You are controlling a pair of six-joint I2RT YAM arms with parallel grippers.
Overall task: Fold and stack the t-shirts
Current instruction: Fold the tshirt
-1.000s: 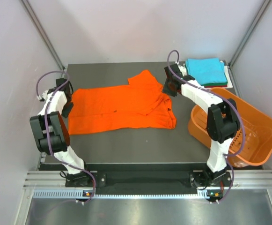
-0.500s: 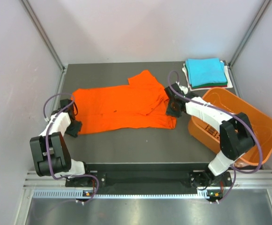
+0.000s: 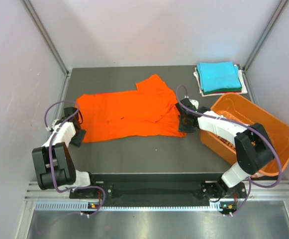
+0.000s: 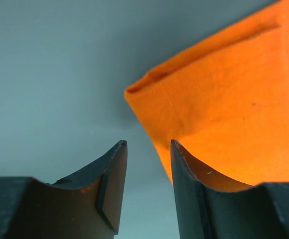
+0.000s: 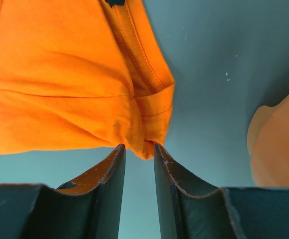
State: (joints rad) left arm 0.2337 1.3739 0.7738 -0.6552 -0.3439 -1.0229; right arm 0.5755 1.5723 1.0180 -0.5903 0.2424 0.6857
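Observation:
A bright orange t-shirt lies spread flat on the dark table. My left gripper sits low at its near-left corner. In the left wrist view that gripper is open over bare table, and the shirt's hem runs just past the right finger. My right gripper is at the near-right corner. In its wrist view the jaws stand slightly apart, open, with the tip of the shirt's corner between the fingertips. A folded turquoise t-shirt tops a small stack at the back right.
An orange slotted plastic basket stands tilted at the right edge, close beside my right arm; its rim shows in the right wrist view. Pale walls and metal posts enclose the table on three sides.
Both arms have shifted a short way nearer and down, to the shirt's near corners. The left jaws have widened a little. The shirt has not moved.

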